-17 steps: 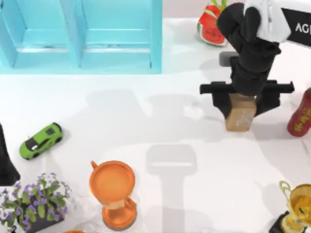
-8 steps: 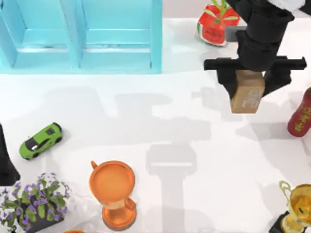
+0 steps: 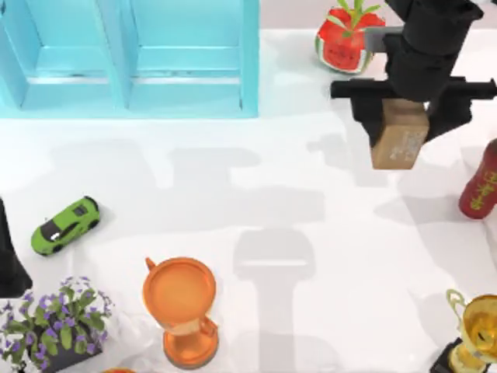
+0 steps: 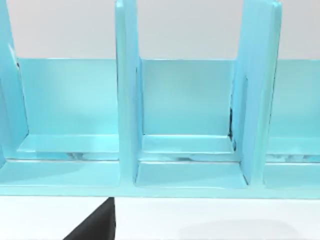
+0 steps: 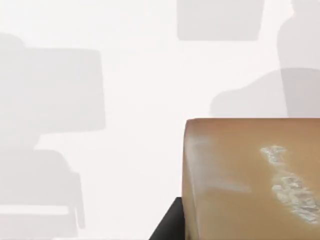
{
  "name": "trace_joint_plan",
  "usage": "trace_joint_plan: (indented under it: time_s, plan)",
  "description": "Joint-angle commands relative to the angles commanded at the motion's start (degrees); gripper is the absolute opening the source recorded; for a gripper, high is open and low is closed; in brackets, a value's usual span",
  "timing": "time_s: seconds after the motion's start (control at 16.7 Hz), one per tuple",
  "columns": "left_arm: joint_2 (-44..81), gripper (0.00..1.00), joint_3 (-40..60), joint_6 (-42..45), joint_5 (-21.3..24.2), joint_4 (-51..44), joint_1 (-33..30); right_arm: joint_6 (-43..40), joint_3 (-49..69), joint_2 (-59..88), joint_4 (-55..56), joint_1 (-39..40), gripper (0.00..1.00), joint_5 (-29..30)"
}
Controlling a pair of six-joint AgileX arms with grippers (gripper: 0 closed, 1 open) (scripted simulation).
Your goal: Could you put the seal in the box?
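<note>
The seal (image 3: 397, 145) is a tan wooden block with faint white marks, hanging above the table at the far right. My right gripper (image 3: 402, 118) is shut on it from above, one black finger on each side. In the right wrist view the seal (image 5: 250, 180) is close up, with white table below it. The box (image 3: 128, 58) is a cyan open case with dividers at the far left, well apart from the seal. The left wrist view faces the box's compartments (image 4: 187, 100). My left arm (image 3: 8, 260) stays parked at the left edge.
A watermelon-patterned plant pot (image 3: 342, 39) stands just behind the right gripper and a red bottle (image 3: 481, 183) to its right. A green toy car (image 3: 66, 225), purple flowers (image 3: 54, 322), an orange cup (image 3: 180, 307) and a gold trophy (image 3: 474, 330) line the near side.
My right gripper has risen with the seal and moved toward the far right of the table. The seal's shadow has separated from it. The left arm has not moved.
</note>
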Motion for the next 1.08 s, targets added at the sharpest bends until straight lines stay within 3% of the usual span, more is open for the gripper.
trace_joint_plan:
  time_s: [0.24,0.72,1.08]
  plan:
    - [0.0,1.0,0.0,0.0,0.0,0.0,0.0,-8.2,0.8,-4.9,3.1,-8.8,0.0,-3.1]
    - [0.0,1.0,0.0,0.0,0.0,0.0,0.0,-38.2,-10.2,-14.2,0.8,-38.8,0.0,-2.2]
    - [0.0,1.0,0.0,0.0,0.0,0.0,0.0,-47.3,-17.3,-18.2,-2.1,-47.0,0.0,0.6]
